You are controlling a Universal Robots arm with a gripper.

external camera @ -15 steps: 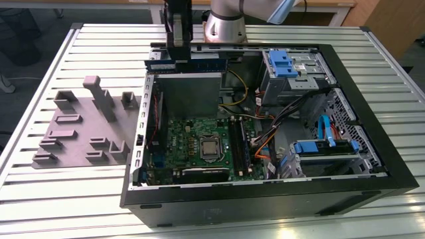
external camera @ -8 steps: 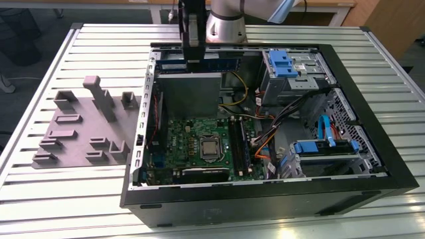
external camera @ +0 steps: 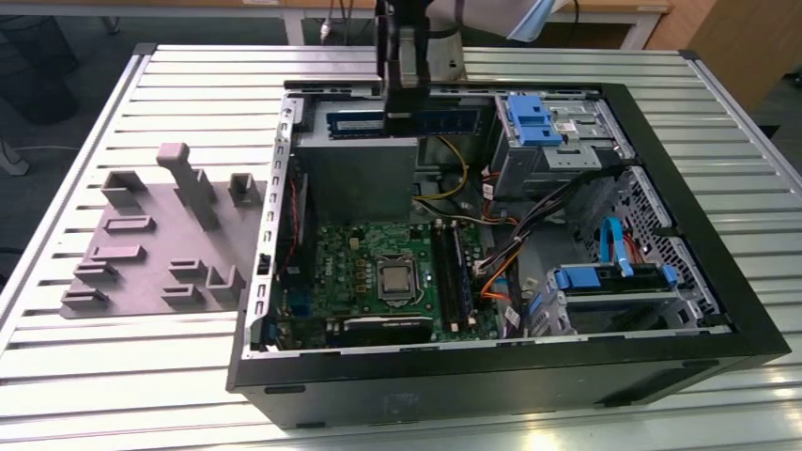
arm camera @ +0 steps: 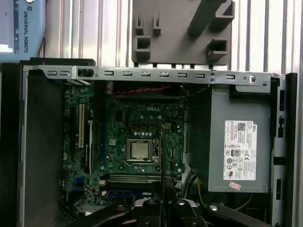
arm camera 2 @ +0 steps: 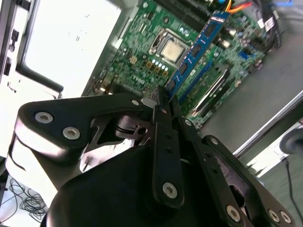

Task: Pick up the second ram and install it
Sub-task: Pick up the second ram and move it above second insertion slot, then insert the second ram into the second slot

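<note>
**Second ram: grabbed, not seated yet**

So we're looking at the gripper (external camera: 404, 113) hanging over the open computer case (external camera: 739, 310), and it's pinching the second ram (external camera: 454, 119) around the middle of its length. In the second wrist view the fingers (arm camera 2: 164, 127) are squeezing against the blue board with no gap showing. We're calling it clamped tight on the stick and on nothing else.

Where's the stick? In the exterior view it's being held lengthwise and level above the grey power supply (external camera: 351, 178), at roughly 12 o'clock from the processor (external camera: 394, 279). It's sitting up off the motherboard (external camera: 345, 272) and touching nothing but the fingers. The memory slots (external camera: 449, 277) are lying at 3 o'clock from the processor, so the stick is well apart from them.

Progress-wise, we're reckoning the pick-up half is done. The grey holder plate (external camera: 138, 254), at 9 o'clock from the case, isn't carrying any stick that we can make out. In the second wrist view another blue stick (arm camera 2: 195, 81) looks to be sitting in one of the slots already, though we're not swearing to it. The install half is what's left: the stick we're holding isn't lined up over a slot, let alone pressed in.
</note>
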